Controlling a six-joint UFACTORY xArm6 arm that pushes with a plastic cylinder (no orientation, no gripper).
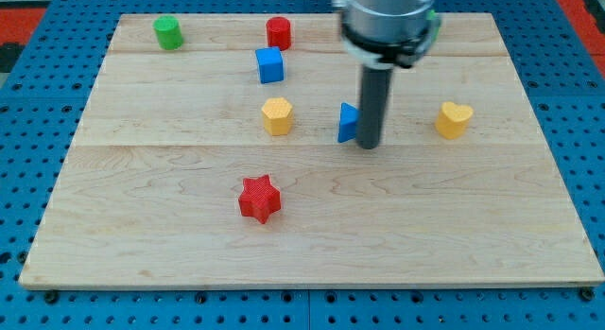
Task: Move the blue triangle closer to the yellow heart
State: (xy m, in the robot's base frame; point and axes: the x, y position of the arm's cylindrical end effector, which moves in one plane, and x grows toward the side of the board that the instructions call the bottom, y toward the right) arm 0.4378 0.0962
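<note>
Wooden board on a blue pegboard. My tip sits mid-board, touching or just beside the right face of the blue triangle, partly hiding it. There is no pincer on this rig, only the bare rod, so nothing is spread, pressed or pinching. The yellow heart lies well apart to the right, on about the same line across the board as the triangle, with bare wood between them. Step in hand, as I judge it: positioning for the push, not the push itself, since the tip stands on the heart side of the triangle, the wrong side for shoving it right. Next move calls for rounding the triangle, near or far side, without nudging it left, then setting the tip against its left face and pushing straight right toward the heart, stopping short of contact. Risk: a triangle may twist off the rod if the push is off-centre. Other blocks stand clear of that path: a yellow hexagon to the left, a blue cube beyond it, a red cylinder and green cylinder at the far edge, a red star near-left. A green scrap behind the arm, far right, is too hidden to name.
</note>
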